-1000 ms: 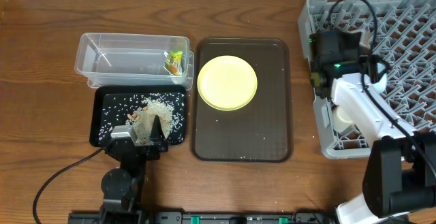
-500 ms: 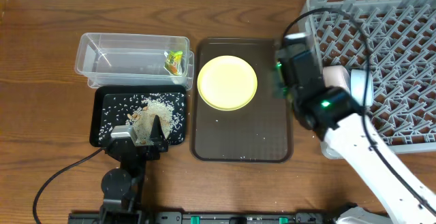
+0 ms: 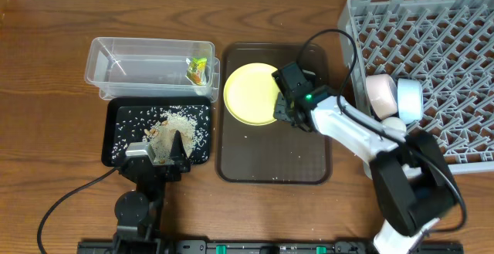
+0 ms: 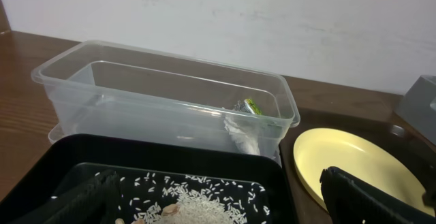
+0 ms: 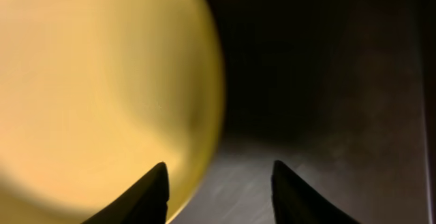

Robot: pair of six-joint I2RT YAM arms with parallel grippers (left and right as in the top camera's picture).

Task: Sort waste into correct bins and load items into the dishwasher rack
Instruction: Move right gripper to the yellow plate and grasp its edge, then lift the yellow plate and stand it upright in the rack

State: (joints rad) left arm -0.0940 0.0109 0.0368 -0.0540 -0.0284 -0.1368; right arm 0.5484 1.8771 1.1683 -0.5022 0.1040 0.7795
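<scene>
While the right hand (image 5: 218, 180) hangs at the right rim of the yellow-green plate (image 3: 251, 92), fingers narrowly parted and holding nothing, the plate lies on the brown serving tray (image 3: 309, 154); left of the plate, the left hand (image 4: 225, 195) gapes wide above the rice (image 3: 185, 123) in the black tray (image 3: 114, 130)

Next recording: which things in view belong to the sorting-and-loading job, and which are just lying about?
Job in hand: yellow-green plate, snack wrapper, rice, clear tub, black tray, grey rack, pale bowl, light blue bowl, small cup.

Lying about: brown serving tray under the plate, wooden table.
</scene>
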